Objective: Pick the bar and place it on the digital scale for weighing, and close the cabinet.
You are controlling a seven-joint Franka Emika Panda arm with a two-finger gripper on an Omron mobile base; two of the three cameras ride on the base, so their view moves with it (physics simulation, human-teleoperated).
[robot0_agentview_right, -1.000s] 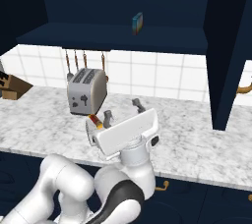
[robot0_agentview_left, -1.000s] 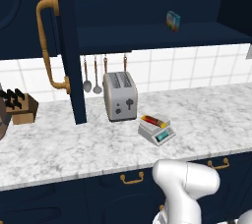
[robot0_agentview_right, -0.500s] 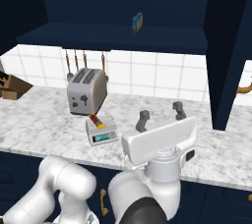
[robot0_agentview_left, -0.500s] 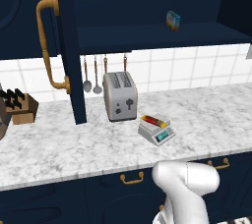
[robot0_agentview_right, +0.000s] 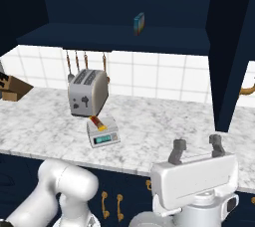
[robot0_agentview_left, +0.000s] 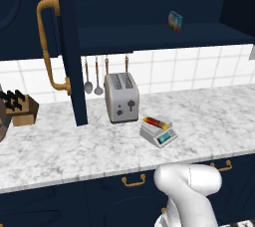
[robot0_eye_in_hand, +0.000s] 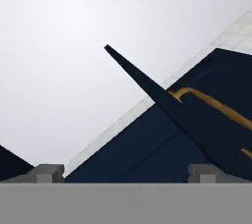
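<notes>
the bar [robot0_agentview_left: 155,121] lies flat on top of the digital scale [robot0_agentview_left: 158,133], a little right of centre in the left base view, its red, orange and yellow wrapper running across the scale's square top. the scale's teal display faces the lower right of that frame. in the right base view the same pair sits left of centre, the bar [robot0_agentview_right: 96,123] on the back part of the digital scale [robot0_agentview_right: 102,133], with the display turned toward the bottom of the frame. the scale stands on the marble counter [robot0_agentview_left: 74,146], just in front of the silver toaster [robot0_agentview_left: 121,96] and apart from it.

the cabinet [robot0_agentview_left: 67,47] is open: one navy door stands edge-on at the left of the left base view, its curved brass handle [robot0_agentview_left: 49,42] to the left of it, and another door [robot0_agentview_right: 234,47] hangs open at the right of the right base view. on the shelf inside stands a small blue multicoloured box [robot0_agentview_left: 175,21], upper right of centre.

the gripper [robot0_agentview_right: 196,150] is in the lower right of the right base view, fingers pointing up, spread wide apart and holding nothing. it is above the counter's front edge, well apart from the scale. in the hand view its tips frame a navy door edge and a brass handle [robot0_eye_in_hand: 206,102] at the right; which door that is seems to be the right-hand one, though the angle makes it hard to say.

utensils [robot0_agentview_left: 93,76] hang on the tiled wall behind the toaster, and a knife block [robot0_agentview_left: 20,109] sits at the far left of the counter.
</notes>
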